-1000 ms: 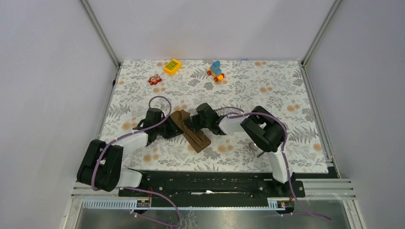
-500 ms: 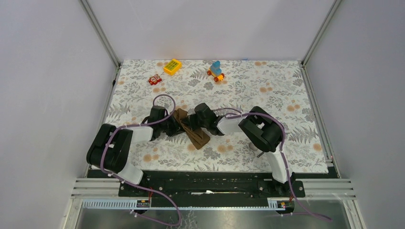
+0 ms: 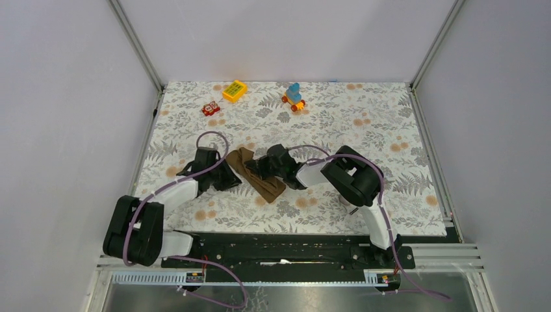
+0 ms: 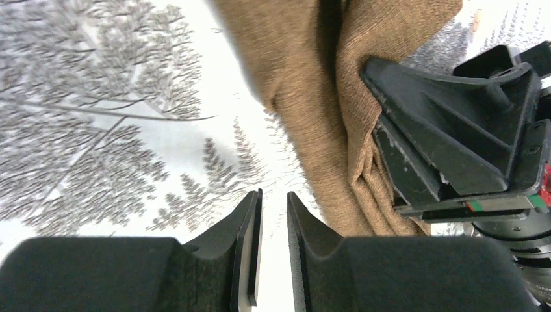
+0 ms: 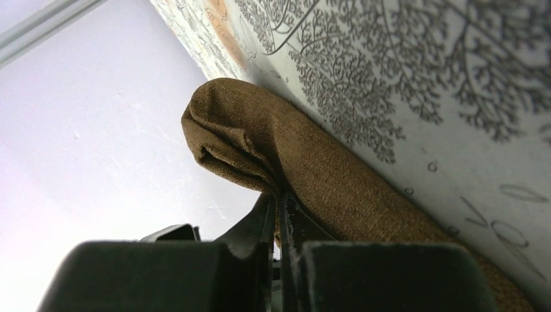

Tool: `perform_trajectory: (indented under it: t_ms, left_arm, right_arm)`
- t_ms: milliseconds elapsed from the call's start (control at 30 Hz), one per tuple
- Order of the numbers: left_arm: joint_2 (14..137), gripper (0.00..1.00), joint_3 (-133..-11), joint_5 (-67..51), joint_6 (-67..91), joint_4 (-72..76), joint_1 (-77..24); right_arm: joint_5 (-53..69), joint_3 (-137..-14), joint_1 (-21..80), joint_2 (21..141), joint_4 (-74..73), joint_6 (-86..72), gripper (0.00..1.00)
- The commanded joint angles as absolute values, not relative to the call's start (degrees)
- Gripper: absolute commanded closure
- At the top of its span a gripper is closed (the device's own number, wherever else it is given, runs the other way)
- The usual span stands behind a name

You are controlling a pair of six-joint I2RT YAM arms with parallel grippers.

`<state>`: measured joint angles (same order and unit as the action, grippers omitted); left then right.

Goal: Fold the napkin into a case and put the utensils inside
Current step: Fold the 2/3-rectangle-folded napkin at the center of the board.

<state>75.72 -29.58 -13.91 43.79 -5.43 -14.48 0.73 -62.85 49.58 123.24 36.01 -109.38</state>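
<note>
The folded brown napkin (image 3: pixel 268 188) is laid slantwise near the middle of the worktop (image 3: pixel 364 130), well away from every edge, with flowered cloth seen all round it. A yellow toy block (image 3: pixel 234 90) and a blue toy (image 3: pixel 294 95) are set far off by the back edge. The napkin is folded into a narrow strip; what is inside cannot be seen. Its fold is pinched tight by the right tool (image 5: pixel 279 201). The left tool (image 4: pixel 273 198) is held just beside the napkin, jaws a little apart, nothing between them.
</note>
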Motion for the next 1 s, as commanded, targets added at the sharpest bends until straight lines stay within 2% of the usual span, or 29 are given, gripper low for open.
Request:
perform_trajectory:
  t_ms: [0,67,200,300,467,700,833,967]
  left_arm:
    - [71.5,0.74,-29.3,-12.3,41.1,-12.4,-11.7]
    - [68.7,0.72,-30.2,-10.8,41.2,-13.9,-11.5]
    - [66.9,0.69,-34.8,-8.1,40.0,-17.5,-10.9]
    - [67.7,0.68,-37.3,-8.4,39.2,-18.0,-10.2]
    - [68.4,0.68,-38.4,-8.5,38.0,-17.9,-8.9]
    - [67.6,0.67,-39.0,-9.8,37.2,-18.2,-6.8]
    - [67.2,0.67,-39.1,-10.7,37.5,-18.5,-6.8]
    - [66.4,0.65,-38.7,-12.1,37.7,-18.6,-6.7]
  right_arm:
    - [4.7,-64.6,48.8,127.8,23.4,-103.7,0.95]
    - [4.2,-64.4,48.9,127.4,21.8,-102.0,0.94]
    - [2.5,-66.7,49.1,127.1,15.8,-97.8,0.78]
    - [0.7,-68.2,49.3,126.2,12.9,-92.3,0.72]
    - [-1.5,-74.7,49.3,122.9,2.5,-75.8,0.56]
    - [-2.5,-72.3,49.3,113.0,-0.9,-49.2,0.26]
    - [6.0,-72.9,49.2,108.2,2.2,-33.9,0.19]
    - [6.7,-74.9,49.1,104.8,-3.8,-21.8,0.15]
